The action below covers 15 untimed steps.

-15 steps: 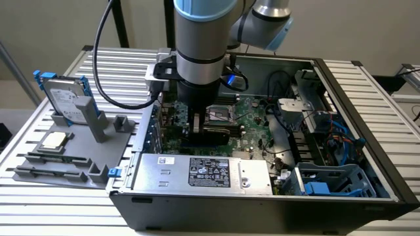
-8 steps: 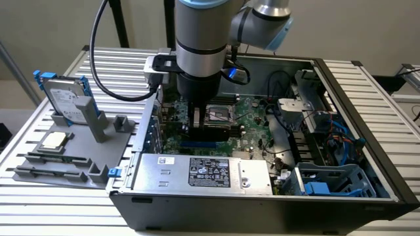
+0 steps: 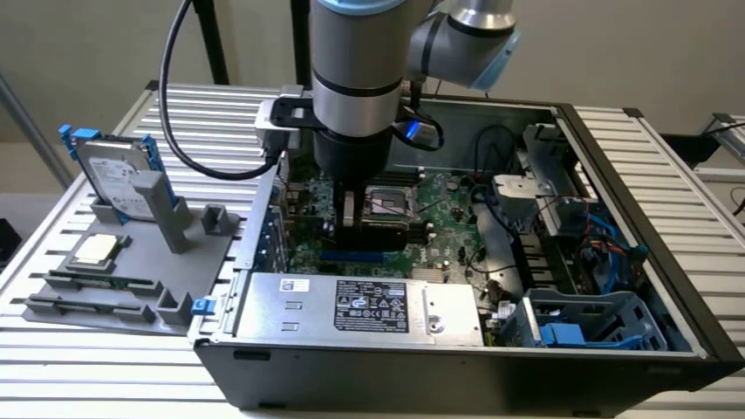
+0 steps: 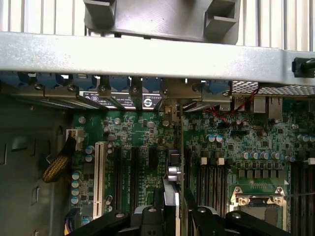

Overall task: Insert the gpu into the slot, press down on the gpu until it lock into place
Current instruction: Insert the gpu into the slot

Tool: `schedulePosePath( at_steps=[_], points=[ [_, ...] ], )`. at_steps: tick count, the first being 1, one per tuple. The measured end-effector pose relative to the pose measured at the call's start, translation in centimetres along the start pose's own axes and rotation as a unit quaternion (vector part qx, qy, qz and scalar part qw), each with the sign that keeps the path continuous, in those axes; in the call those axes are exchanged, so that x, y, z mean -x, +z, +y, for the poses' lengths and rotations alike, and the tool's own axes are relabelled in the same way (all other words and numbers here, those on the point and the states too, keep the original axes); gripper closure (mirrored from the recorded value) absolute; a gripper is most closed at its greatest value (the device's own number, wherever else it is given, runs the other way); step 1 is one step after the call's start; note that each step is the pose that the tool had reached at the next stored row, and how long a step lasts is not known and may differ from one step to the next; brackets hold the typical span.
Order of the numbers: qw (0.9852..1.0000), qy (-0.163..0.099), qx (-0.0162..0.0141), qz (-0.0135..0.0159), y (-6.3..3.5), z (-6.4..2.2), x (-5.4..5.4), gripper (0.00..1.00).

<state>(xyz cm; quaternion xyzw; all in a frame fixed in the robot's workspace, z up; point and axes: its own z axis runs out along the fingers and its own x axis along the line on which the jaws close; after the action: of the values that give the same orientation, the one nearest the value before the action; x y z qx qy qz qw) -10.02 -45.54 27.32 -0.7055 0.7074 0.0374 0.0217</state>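
Wrist view has the gripper (image 4: 173,209) clamped on the gpu (image 4: 173,169), which stands edge-on, upright over the green motherboard (image 4: 147,147). Exterior view puts the gripper (image 3: 370,229) over the open case's (image 3: 652,262) left part, the blue slot (image 3: 355,258) at its 6 o'clock.

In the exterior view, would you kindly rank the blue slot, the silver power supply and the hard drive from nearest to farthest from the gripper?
From the gripper:
1. Slot, just below it on the motherboard.
2. Power supply, at the case's front edge.
3. Hard drive, outside the case, on the exterior view's left.
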Motion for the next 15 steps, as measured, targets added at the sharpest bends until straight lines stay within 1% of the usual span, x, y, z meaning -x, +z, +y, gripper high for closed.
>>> schedulePosePath(
  at_steps=[15],
  points=[
    [1.0000, 0.007, -0.0007, -0.0002, 0.63, -0.13, -0.06, 0.74]
  ],
)
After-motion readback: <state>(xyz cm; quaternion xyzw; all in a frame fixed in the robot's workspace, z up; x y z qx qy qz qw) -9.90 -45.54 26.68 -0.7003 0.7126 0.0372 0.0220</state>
